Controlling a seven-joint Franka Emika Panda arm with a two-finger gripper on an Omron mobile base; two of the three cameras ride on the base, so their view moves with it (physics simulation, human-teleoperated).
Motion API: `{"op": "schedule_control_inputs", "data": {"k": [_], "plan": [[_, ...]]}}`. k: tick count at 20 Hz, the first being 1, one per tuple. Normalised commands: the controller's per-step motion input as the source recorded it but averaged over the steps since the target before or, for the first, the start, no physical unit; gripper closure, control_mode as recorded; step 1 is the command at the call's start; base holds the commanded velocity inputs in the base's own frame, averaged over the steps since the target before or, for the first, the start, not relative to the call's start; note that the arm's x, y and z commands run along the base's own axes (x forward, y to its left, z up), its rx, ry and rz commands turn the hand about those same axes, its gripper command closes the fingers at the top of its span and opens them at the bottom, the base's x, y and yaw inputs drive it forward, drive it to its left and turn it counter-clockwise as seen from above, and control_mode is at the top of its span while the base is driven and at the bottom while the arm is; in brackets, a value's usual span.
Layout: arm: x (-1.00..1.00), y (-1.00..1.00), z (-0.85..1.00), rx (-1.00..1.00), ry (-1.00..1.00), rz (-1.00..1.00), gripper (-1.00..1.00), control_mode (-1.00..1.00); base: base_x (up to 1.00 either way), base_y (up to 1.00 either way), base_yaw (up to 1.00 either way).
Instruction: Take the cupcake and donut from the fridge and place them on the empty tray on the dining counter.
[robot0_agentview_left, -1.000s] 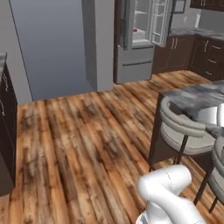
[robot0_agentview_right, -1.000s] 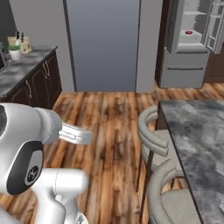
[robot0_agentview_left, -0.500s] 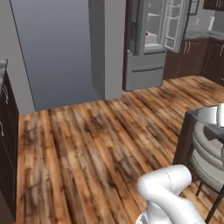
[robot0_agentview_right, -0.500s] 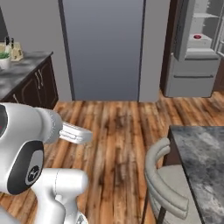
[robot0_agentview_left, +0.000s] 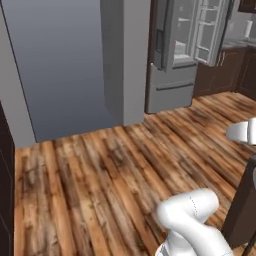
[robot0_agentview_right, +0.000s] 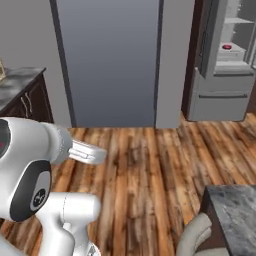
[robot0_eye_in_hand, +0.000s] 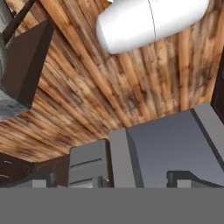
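The fridge (robot0_agentview_left: 175, 60) stands at the far right with its upper doors swung open, showing pale shelves; it is also in the right base view (robot0_agentview_right: 222, 85). A small flat red thing on a shelf looks like the donut (robot0_agentview_right: 227, 47). The cupcake is too small to make out. The tray is out of view. One corner of the dining counter (robot0_agentview_right: 235, 212) shows at lower right. My gripper (robot0_eye_in_hand: 113, 180) is open with nothing between its dark fingertips (robot0_eye_in_hand: 37, 179), held high over the wood floor, far from the fridge.
A wide grey wall panel (robot0_agentview_right: 107, 60) fills the middle ahead. Dark cabinets under a stone top (robot0_agentview_right: 22, 97) stand at left. A pale chair back (robot0_agentview_right: 197, 240) sits by the dining counter's corner. Bare wood floor (robot0_agentview_left: 100, 175) lies between me and the fridge.
The whole picture has shifted as the base moved: the fridge is nearer and larger, and the dining counter and chairs have slid off to the right. My gripper stays open.
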Motion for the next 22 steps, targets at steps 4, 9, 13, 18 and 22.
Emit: {"op": "schedule_control_inputs", "data": {"k": [4, 9, 13, 18, 22], "plan": [[0.00, 0.00, 0.00, 0.00, 0.00, 0.00, -1.00, 1.00, 1.00, 0.00, -0.25], [0.00, 0.00, 0.00, 0.00, 0.00, 0.00, -1.00, 1.00, 1.00, 0.00, -0.39], [0.00, 0.00, 0.00, 0.00, 0.00, 0.00, -1.00, 1.00, 1.00, 0.00, -0.54], [0.00, 0.00, 0.00, 0.00, 0.00, 0.00, -1.00, 1.00, 1.00, 0.00, -0.61], [0.00, 0.00, 0.00, 0.00, 0.00, 0.00, -1.00, 1.00, 1.00, 0.00, -0.58]]}}
